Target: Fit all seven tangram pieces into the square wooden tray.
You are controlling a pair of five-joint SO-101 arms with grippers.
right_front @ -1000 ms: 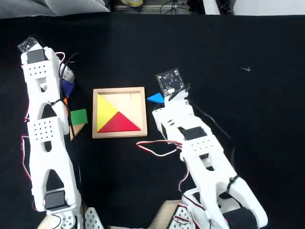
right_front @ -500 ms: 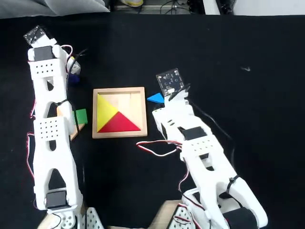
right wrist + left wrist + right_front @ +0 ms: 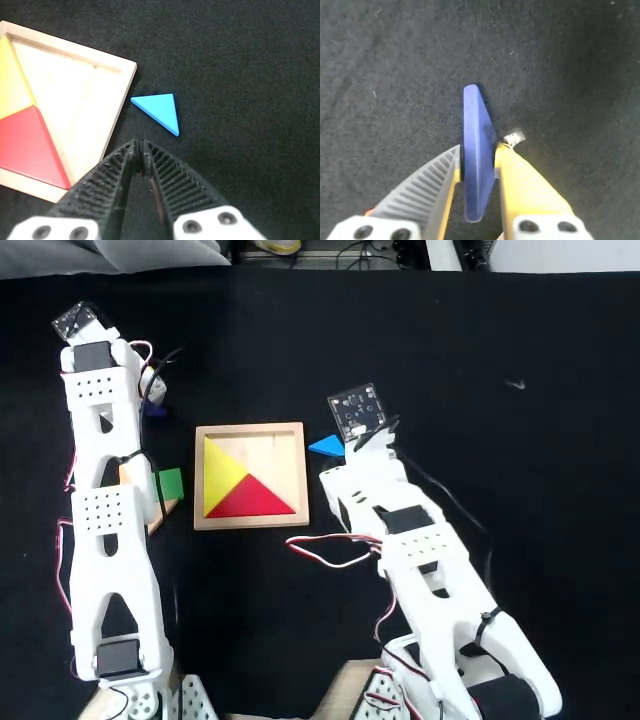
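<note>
**Q:** Left tool status?
**A:** Closing on the dark blue piece, which stands on edge. It is off the tray's far left corner. The tray's bare floor lies along its far and right sides.

**Q:** Right tool?
**A:** Clenched, holding nothing, at the tray's right rim. The light blue triangle lies just ahead of it.

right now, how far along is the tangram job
Done: the yellow triangle and red triangle lie in the tray. Under way: the left gripper is closing on a dark blue piece. Left: the light blue triangle, green square and a tan piece lie outside the tray.
</note>
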